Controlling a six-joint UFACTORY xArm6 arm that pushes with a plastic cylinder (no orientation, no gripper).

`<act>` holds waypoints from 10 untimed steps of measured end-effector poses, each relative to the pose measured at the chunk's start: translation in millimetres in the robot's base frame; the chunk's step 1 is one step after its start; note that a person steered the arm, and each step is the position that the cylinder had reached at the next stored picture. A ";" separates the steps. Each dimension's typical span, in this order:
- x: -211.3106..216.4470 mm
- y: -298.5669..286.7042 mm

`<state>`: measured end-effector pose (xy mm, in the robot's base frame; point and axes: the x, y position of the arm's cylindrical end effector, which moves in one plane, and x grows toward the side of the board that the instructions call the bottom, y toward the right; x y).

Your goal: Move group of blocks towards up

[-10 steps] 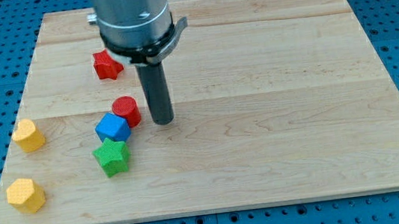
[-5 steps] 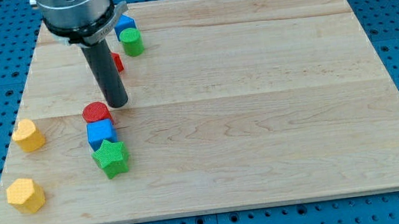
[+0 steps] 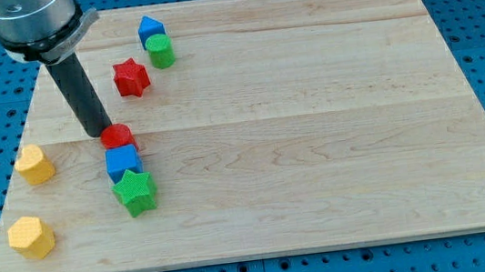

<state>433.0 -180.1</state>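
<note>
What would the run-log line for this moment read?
tip: left of red cylinder | blue cube, green star below it

A red cylinder (image 3: 118,136), a blue cube (image 3: 123,161) and a green star (image 3: 135,191) lie flat, touching in a short column at the desk's left side, the cylinder nearest the view's top.

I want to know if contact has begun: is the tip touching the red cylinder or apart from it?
Touching, as far as the view shows: my tip meets the upper left edge of the red cylinder with no visible gap.
</note>
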 end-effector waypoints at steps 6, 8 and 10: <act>3.8 17.1; 3.8 20.0; 3.8 32.5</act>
